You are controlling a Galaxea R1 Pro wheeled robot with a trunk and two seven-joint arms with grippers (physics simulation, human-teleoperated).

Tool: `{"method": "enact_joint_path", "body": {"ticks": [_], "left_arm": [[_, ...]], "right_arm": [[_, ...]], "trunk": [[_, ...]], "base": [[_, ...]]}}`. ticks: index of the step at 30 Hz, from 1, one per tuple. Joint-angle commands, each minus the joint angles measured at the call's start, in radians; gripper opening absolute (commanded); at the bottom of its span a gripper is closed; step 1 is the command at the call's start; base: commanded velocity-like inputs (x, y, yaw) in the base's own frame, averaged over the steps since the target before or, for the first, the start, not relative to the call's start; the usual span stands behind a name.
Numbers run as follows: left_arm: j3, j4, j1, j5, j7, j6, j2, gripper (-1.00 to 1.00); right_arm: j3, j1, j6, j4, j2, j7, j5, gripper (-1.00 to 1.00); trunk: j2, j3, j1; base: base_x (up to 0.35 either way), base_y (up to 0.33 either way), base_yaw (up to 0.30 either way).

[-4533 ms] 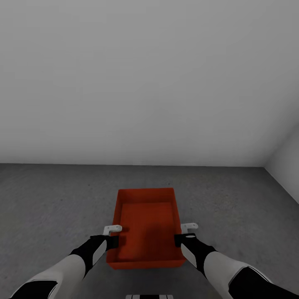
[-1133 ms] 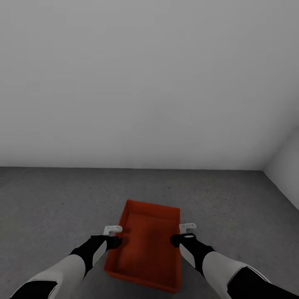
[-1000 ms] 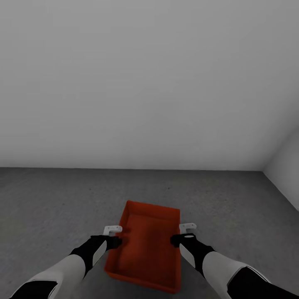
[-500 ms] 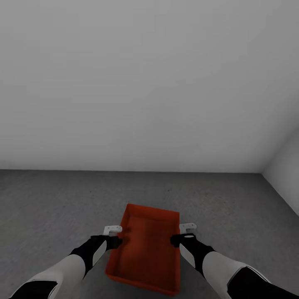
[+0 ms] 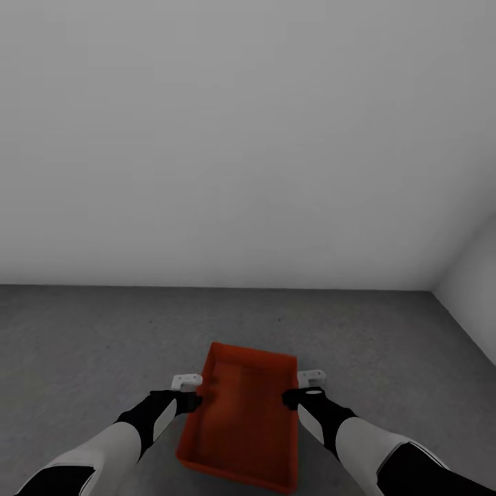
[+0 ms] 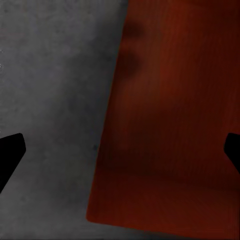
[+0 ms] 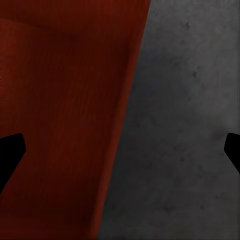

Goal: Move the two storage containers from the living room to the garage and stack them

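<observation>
One orange-red storage container (image 5: 242, 419) lies open side up on the dark grey concrete garage floor (image 5: 89, 337), turned slightly askew. My left gripper (image 5: 193, 400) hovers over its left long wall and my right gripper (image 5: 291, 398) over its right long wall. Both are open and hold nothing. In the left wrist view the left gripper (image 6: 120, 152) has its black fingertips (image 6: 10, 156) spread wide, with the container (image 6: 175, 120) and the floor below. The right wrist view shows the right gripper (image 7: 120, 152) spread the same way above the container's (image 7: 65, 115) edge.
A plain grey-white wall (image 5: 234, 138) rises just beyond the container. A second wall (image 5: 475, 289) meets it at the corner on the right. Bare concrete (image 5: 386, 344) extends to both sides of the container.
Since 4.5 s ago the container has left my grippers and lies lower and skewed. Over the last second the whole view has shifted slightly down and the container looks smaller; the arms keep their pose.
</observation>
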Motion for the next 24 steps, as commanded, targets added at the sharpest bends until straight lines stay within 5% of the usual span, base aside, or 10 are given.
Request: {"method": "enact_joint_path", "body": {"ticks": [1, 24], "left_arm": [[0.0, -0.002, 0.0, 0.006, 0.003, 0.006, 0.0, 1.0], [-0.001, -0.002, 0.0, 0.006, 0.003, 0.006, 0.0, 1.0]], "right_arm": [[0.008, 0.0, 0.007, -0.002, 0.0, -0.006, -0.006, 1.0], [0.008, 0.0, 0.005, -0.002, 0.0, -0.006, -0.006, 1.0]], "trunk": [[0.007, 0.002, -0.004], [0.168, 0.075, -0.092]], "base": [[0.0, 0.0, 0.0], [0.0, 0.0, 0.0]]}}
